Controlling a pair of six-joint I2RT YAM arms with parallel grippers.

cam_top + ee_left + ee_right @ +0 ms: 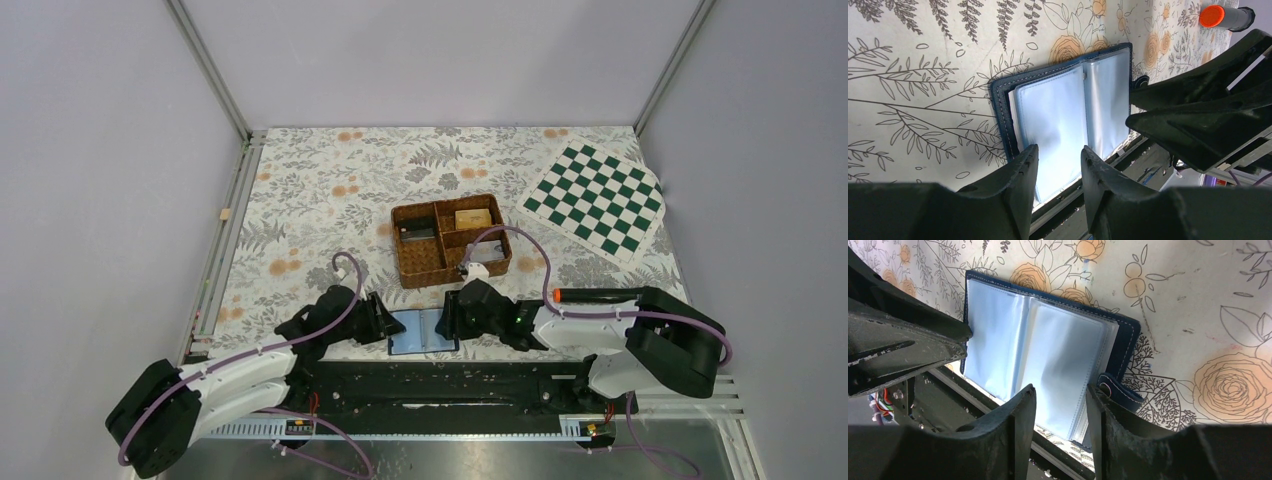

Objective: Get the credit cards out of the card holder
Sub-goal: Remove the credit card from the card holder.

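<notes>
Because the card holder lies opened flat at the near edge of the table, directly between the two arms, both claws can reach it from either side. Its navy cover looks soft and thin, and the pale blue plastic sleeves inside look glossy, limp and likely slippery, so the whole thing should be light and prone to sliding or folding shut if tugged. The left claw hangs over the near edge of one leaf with its jaws partly spread, pinching nothing that shows. The right claw is likewise parted over the other leaf, just beside the snap tab. Whether cards sit in the sleeves is hard to tell. A sensible hold would be one claw pressing down the stitched cover while the other nips a card's exposed edge.
</notes>
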